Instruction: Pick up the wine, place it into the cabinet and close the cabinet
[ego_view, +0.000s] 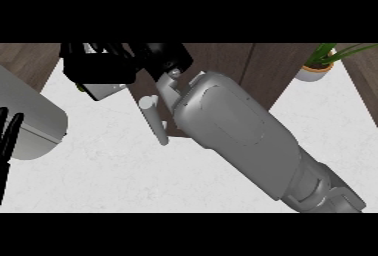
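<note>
- Wine: no bottle can be made out for certain; the right hand (103, 62) sits at the top left of the head view, a black mass over a pale grey piece, and whatever it may hold is hidden by it.
- No label, brand or writing can be read anywhere in the view.
- Whether the right hand's fingers are curled or straight cannot be told; they merge into one dark shape.
- The right forearm (236, 135) runs as a broad grey shell from the lower right corner up to that hand, crossing the middle of the view.
- A pale grey cylindrical handle (155, 120) stands just left of the forearm, against the dark wood cabinet door (277, 70) behind it.
- The white bench (148, 175) spreads under the arm.
- The left hand (9, 135) shows only as black straight fingers at the left edge, pointing up, holding nothing, beside a grey rounded body (33, 125).
- A potted plant (319, 67) in a white pot with a yellow band stands at the top right, well apart from both hands.
</note>
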